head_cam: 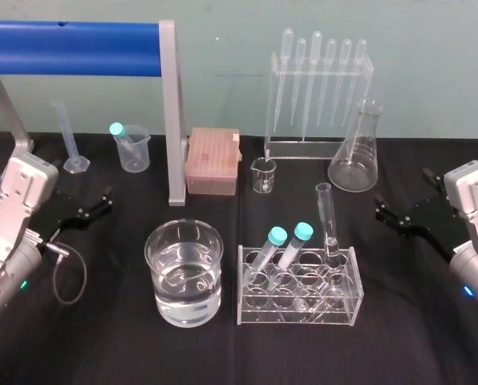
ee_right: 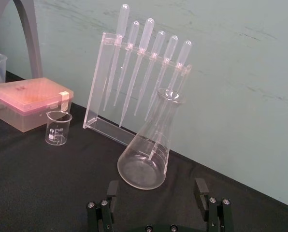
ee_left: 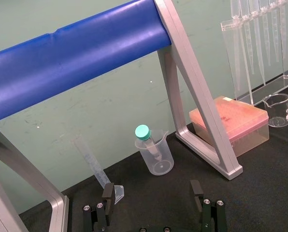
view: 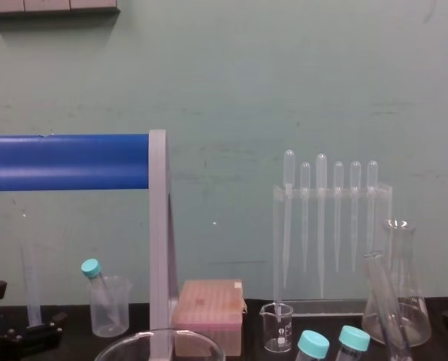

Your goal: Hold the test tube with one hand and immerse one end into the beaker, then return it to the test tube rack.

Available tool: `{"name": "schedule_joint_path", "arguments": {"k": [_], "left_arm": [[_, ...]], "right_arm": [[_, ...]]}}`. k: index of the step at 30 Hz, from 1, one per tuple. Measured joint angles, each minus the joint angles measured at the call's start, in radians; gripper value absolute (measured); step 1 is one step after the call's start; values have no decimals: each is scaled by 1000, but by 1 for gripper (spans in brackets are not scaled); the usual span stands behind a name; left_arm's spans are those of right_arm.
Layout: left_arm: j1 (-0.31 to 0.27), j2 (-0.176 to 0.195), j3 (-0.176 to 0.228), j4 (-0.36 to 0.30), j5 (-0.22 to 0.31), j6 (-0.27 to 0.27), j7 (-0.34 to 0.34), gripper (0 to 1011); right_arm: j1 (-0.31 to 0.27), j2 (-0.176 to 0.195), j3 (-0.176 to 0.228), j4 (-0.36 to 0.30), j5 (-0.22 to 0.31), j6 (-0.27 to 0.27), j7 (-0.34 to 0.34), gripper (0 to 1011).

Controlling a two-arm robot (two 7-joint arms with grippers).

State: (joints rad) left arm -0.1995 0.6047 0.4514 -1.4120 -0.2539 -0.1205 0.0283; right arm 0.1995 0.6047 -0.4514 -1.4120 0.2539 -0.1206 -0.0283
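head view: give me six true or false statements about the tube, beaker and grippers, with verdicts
1. The test tube stands in the rack. True.
2. The right gripper holds the test tube. False: it is open, right of the rack, touching nothing.
3. The beaker holds clear liquid. True.
4. The beaker stands right of the rack. False: it stands left of it.
5. Two capped tubes lean in the rack. True.
6. The left gripper is shut. False: it is open and empty, at the table's left.
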Motion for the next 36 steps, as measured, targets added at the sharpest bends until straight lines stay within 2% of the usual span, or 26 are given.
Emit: {"name": "schedule_joint_path", "arguments": {"k": [36], "left_arm": [[0, 0, 0, 0, 0, 0, 0, 1000]], "right_arm": [[0, 0, 0, 0, 0, 0, 0, 1000]]}}
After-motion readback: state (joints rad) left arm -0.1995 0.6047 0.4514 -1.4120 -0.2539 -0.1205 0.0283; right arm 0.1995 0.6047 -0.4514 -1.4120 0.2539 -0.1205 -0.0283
